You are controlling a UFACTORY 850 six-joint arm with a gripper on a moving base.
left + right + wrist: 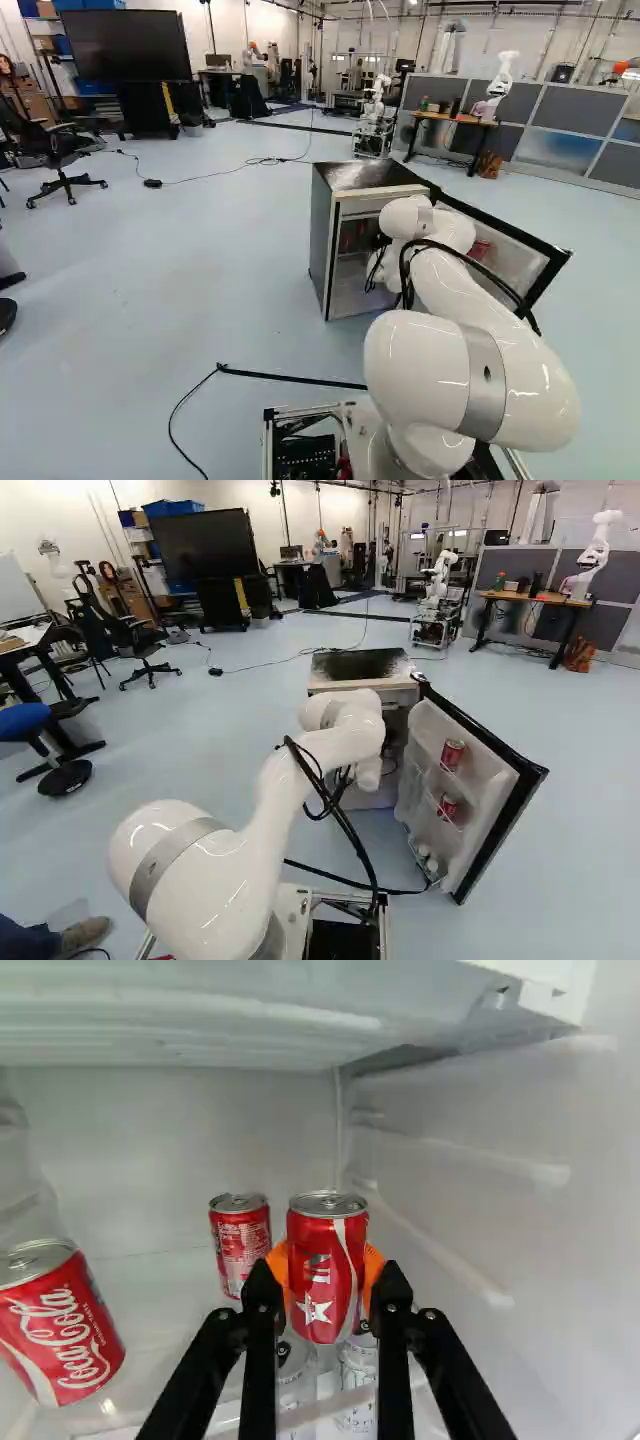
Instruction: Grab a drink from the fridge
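Note:
The fridge (pixel 348 174) stands ahead with its door (pixel 486 780) swung open, and my arm reaches inside. Both base views leave the gripper's fingers hidden. In the wrist view my gripper (pixel 327 1278) is shut on a red can (pixel 318 1305), an orange pad against each side of it. Just beyond and to one side stands a second red can (pixel 240 1242). A larger-looking red can (pixel 62 1325) stands nearer, outside the fingers on that same side. Whether the gripped can touches the shelf, I cannot tell.
Pale cans (pixel 357 1385) show below the gripped can. The fridge's inner side wall (pixel 500 1220) is close beside the gripper, and a ledge (pixel 250 1015) hangs above. More red cans (pixel 452 753) sit in the door. Another robot (pixel 438 580) stands farther back.

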